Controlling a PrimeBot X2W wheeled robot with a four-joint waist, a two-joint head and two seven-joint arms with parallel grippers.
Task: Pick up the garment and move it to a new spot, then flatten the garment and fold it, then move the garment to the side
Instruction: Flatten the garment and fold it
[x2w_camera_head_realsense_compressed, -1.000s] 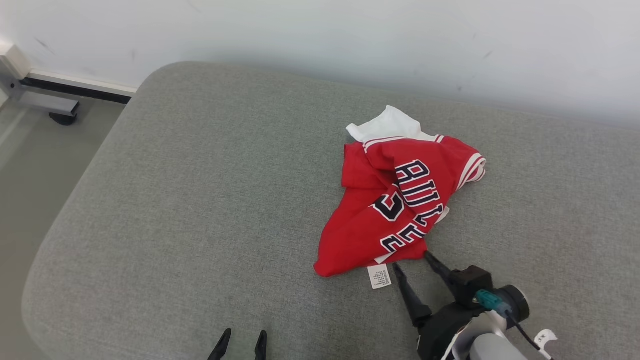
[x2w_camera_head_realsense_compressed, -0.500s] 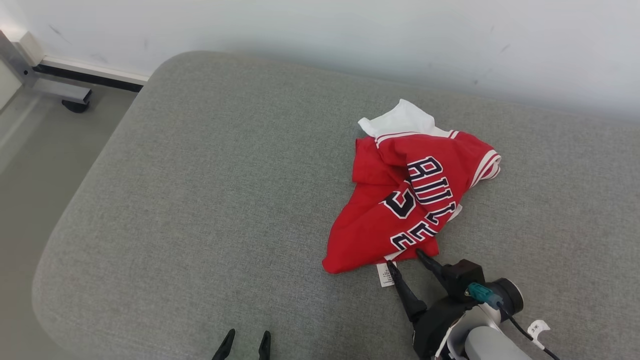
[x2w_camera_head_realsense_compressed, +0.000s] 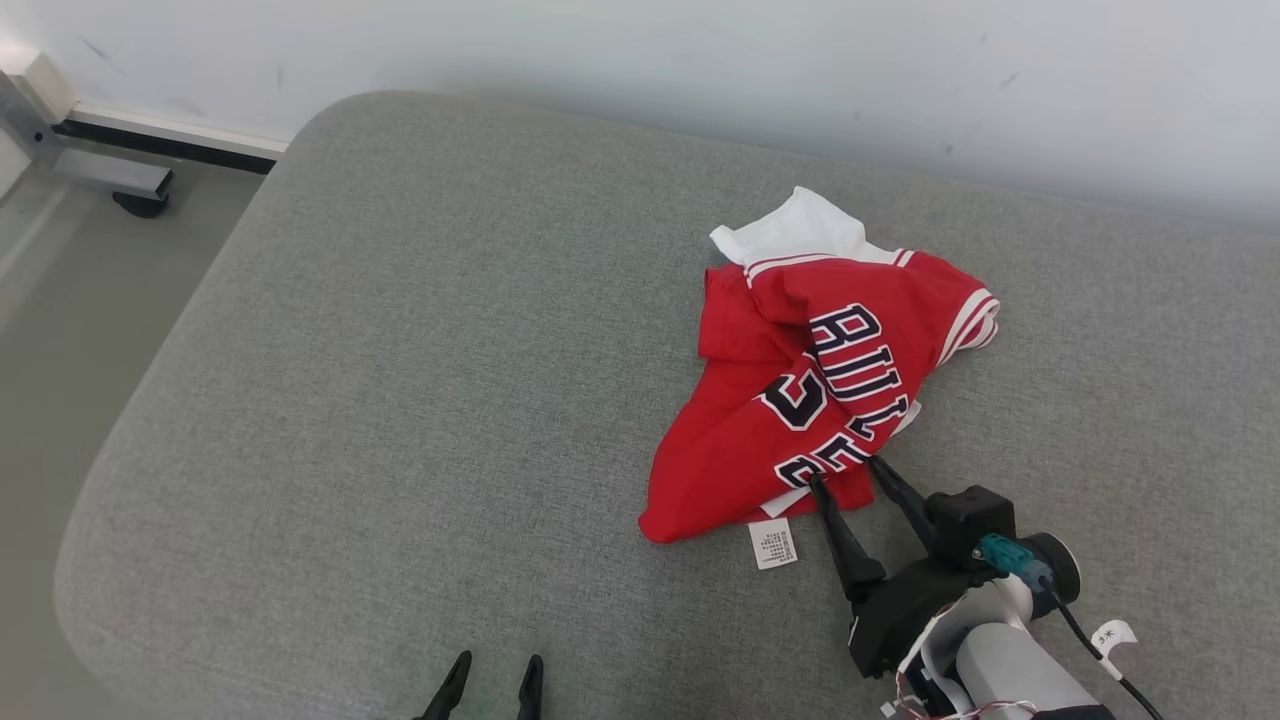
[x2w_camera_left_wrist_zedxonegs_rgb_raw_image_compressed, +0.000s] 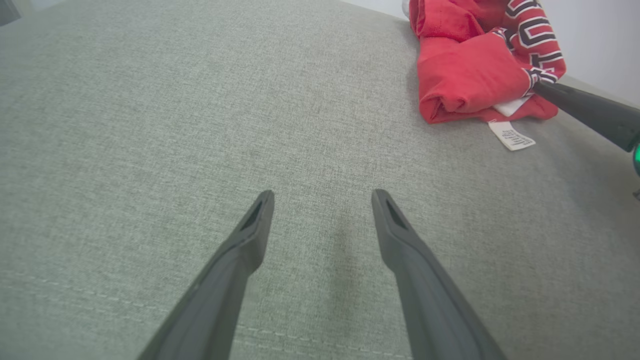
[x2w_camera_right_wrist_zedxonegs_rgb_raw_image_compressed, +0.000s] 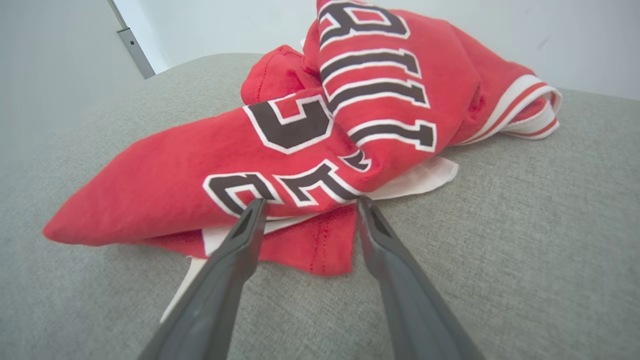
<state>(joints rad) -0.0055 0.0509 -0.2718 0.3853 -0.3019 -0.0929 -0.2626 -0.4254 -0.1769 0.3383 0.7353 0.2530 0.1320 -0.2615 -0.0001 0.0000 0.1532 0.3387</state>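
On the cushion: garment (x2w_camera_head_realsense_compressed: 820, 370) lies crumpled right of centre on the grey cushion (x2w_camera_head_realsense_compressed: 400, 400), far from its left edge.
Long axis: runs from the white fabric at the far end, nearest the wall (x2w_camera_head_realsense_compressed: 700, 60), down to a red corner at the near left.
Pointing: that red corner points toward the robot and to its left; a cuff with red and white stripes sticks out to the right.
Writing: black block letters outlined in white run along the long axis, broken by folds; "U" and "L" can be read, and a large digit beside them is too creased to tell.
Care label (x2w_camera_head_realsense_compressed: 772, 543): white tag lying flat on the cushion at the garment's near edge; its print is too small to read.
Right gripper (x2w_camera_head_realsense_compressed: 845, 470): its 2 fingers stand apart, with their tips at the near hem and red and white cloth between them, not clamped.
Left gripper (x2w_camera_head_realsense_compressed: 498, 657): spread wide over bare cushion, well apart from the garment, holding nothing.
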